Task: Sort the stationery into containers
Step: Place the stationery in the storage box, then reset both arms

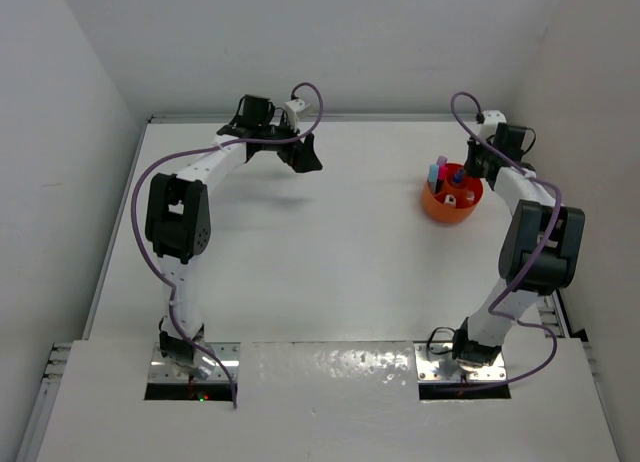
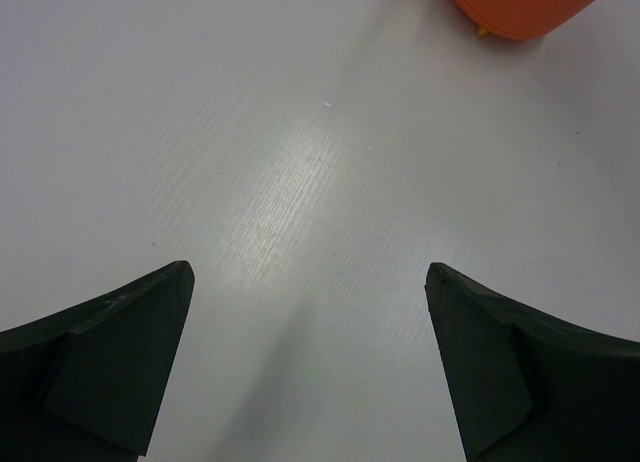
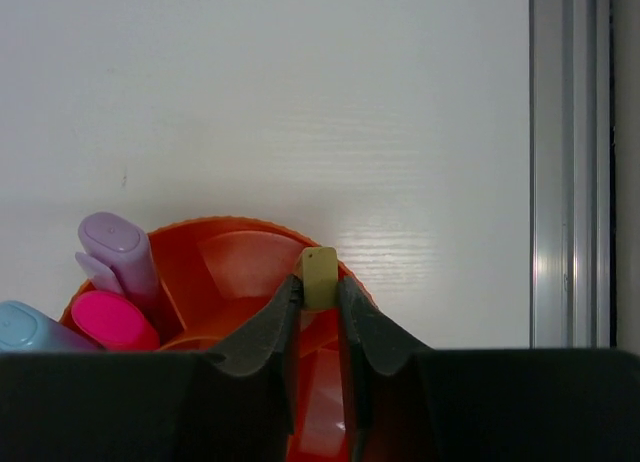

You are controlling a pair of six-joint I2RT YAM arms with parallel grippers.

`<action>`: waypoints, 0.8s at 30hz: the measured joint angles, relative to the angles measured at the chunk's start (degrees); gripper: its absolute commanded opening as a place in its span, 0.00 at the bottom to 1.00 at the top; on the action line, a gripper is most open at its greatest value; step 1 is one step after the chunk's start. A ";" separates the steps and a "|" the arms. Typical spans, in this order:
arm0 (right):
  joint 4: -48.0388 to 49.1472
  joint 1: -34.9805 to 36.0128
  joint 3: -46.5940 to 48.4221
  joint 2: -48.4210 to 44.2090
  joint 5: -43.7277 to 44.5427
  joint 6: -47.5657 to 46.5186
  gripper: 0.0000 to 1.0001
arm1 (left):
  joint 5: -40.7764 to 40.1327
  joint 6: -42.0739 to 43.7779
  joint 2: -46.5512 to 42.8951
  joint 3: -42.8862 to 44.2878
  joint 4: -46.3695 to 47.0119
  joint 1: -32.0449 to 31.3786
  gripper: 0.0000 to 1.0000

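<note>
The round orange tub (image 1: 440, 210) stands at the back right of the table, with its dividers visible from above (image 3: 240, 264). Several pieces of stationery stand in it: a lilac one (image 3: 120, 247), a pink cap (image 3: 110, 320) and a light-blue one (image 3: 25, 327). My right gripper (image 3: 319, 288) hangs over the tub's far compartment, shut on a small beige block (image 3: 319, 276) pinched between its fingertips just above the rim. My left gripper (image 1: 305, 160) hovers at the back centre-left, wide open (image 2: 308, 270) over bare table, with the tub's wall (image 2: 525, 7) ahead to its right.
The white table is walled on the left, back and right. A metal rail (image 3: 570, 162) runs along the table's right edge close to the tub. Purple cables loop over both arms.
</note>
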 measured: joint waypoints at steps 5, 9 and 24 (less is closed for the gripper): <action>-1.62 -0.04 0.17 0.00 -0.90 0.28 0.42 | 0.00 -0.02 -0.02 0.00 0.02 0.00 1.00; -3.19 -0.09 1.38 0.00 -1.55 0.20 0.48 | 0.00 0.00 -0.07 0.00 0.00 0.00 1.00; -4.87 -0.83 -7.10 -14.69 10.82 12.04 0.82 | -4.17 -1.16 -3.37 0.24 -3.19 0.50 1.00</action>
